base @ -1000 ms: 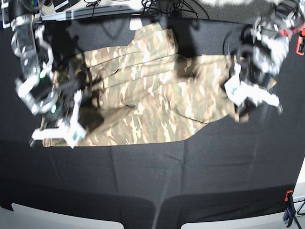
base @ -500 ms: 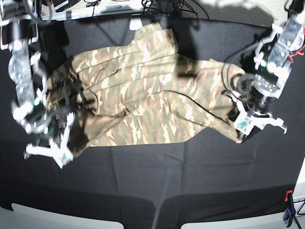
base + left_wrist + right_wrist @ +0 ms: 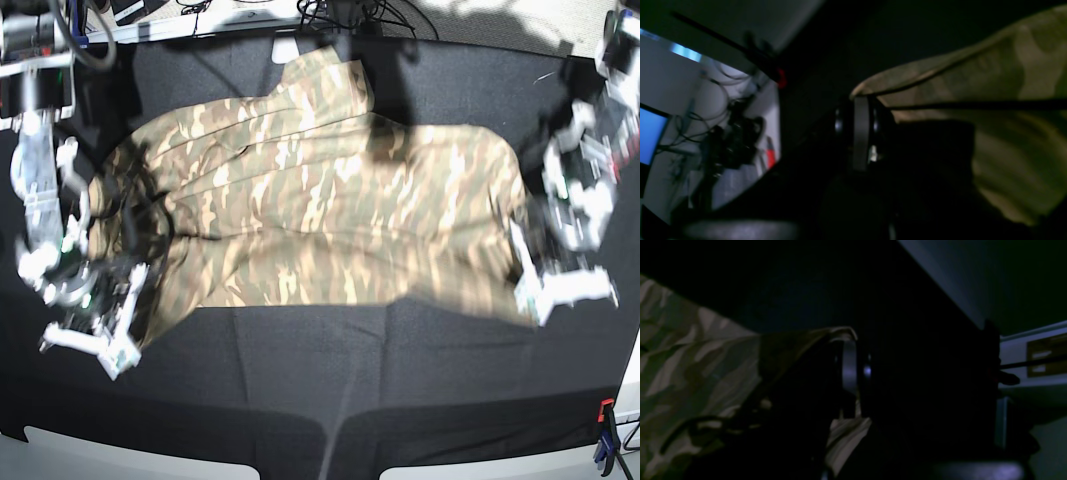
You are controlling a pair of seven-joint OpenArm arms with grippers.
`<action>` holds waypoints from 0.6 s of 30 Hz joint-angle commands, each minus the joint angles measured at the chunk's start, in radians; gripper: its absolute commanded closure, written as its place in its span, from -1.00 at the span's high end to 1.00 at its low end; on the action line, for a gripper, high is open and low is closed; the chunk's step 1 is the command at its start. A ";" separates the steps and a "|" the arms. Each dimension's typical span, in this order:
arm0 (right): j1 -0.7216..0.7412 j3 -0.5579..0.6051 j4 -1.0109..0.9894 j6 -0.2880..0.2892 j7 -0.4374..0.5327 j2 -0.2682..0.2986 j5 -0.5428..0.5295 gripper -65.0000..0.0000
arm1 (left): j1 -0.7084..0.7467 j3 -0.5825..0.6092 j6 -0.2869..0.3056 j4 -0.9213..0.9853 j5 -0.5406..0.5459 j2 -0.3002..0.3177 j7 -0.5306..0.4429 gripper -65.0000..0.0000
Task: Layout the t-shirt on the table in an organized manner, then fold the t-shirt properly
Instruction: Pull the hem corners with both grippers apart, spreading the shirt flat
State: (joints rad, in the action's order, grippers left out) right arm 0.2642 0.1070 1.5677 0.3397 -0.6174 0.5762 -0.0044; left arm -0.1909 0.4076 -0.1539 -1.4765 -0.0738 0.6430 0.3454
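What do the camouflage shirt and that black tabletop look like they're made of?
The t-shirt looks like soft matte woven or knit fabric: it wrinkles and drapes in loose folds. The table seems covered in matte black cloth, showing faint creases and no shine.

The t-shirt (image 3: 320, 210), in tan, olive and cream camouflage, is lying spread wide across the far half of the black counter (image 3: 330, 390), stretching almost from one side to the other. Its cloth is lying mostly flat but is rippling in long creases, and one lobe is sticking out toward the far edge. The near hem is running in a fairly straight line. Both end corners are held well up off the cloth surface in the closed grippers. In the wrist views, each pinched corner (image 3: 867, 91) (image 3: 840, 331) is rising to a taut peak with a dark seam along it.
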 commanded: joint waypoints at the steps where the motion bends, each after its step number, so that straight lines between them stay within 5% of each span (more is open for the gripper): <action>1: 0.042 -0.009 -0.007 -0.011 0.027 0.014 0.000 -1.00 | -0.036 -0.010 -0.018 -0.013 -0.004 0.014 -0.013 -1.00; 13: 0.323 -0.009 -0.331 -0.011 0.023 0.008 -0.132 -1.00 | -0.186 -0.010 -0.010 0.067 0.103 -0.003 -0.064 -1.00; 15: 0.368 -0.009 -0.348 -0.010 0.006 -0.007 -0.149 -1.00 | -0.220 -0.010 0.020 0.105 0.107 -0.018 -0.080 -1.00; 18: 0.425 -0.009 -0.361 -0.007 -0.008 -0.042 -0.153 -1.00 | -0.276 -0.010 0.141 0.177 0.132 -0.048 -0.110 -1.00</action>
State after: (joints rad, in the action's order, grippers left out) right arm 0.6498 0.1036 1.1934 0.3412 -0.6479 0.5213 -0.1600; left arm -0.4389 0.4068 0.0051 -1.2842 0.0593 0.5838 0.2607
